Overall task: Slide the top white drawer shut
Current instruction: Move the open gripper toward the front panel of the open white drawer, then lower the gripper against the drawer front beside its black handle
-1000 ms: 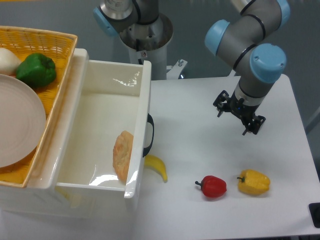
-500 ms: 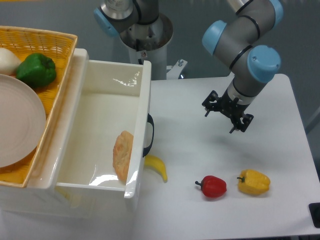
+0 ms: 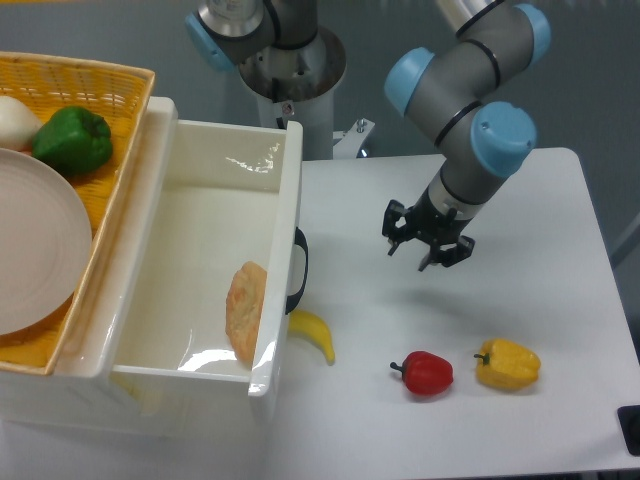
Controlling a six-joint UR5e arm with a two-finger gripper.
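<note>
The top white drawer (image 3: 190,250) stands pulled out to the right, with its curved black handle (image 3: 299,270) on the front face. A piece of bread (image 3: 245,311) leans inside against the front wall. My gripper (image 3: 417,254) hangs over the table to the right of the handle, well apart from it. Its fingers point down and stand spread, with nothing between them.
A yellow banana (image 3: 315,334) lies on the table just below the handle. A red pepper (image 3: 424,372) and a yellow pepper (image 3: 508,364) sit at the front right. The wicker basket (image 3: 100,90) on the cabinet holds a green pepper (image 3: 72,140) and a plate (image 3: 35,250).
The gripper has travelled left across the table toward the drawer front over both steps. The drawer and the fruit have not moved.
</note>
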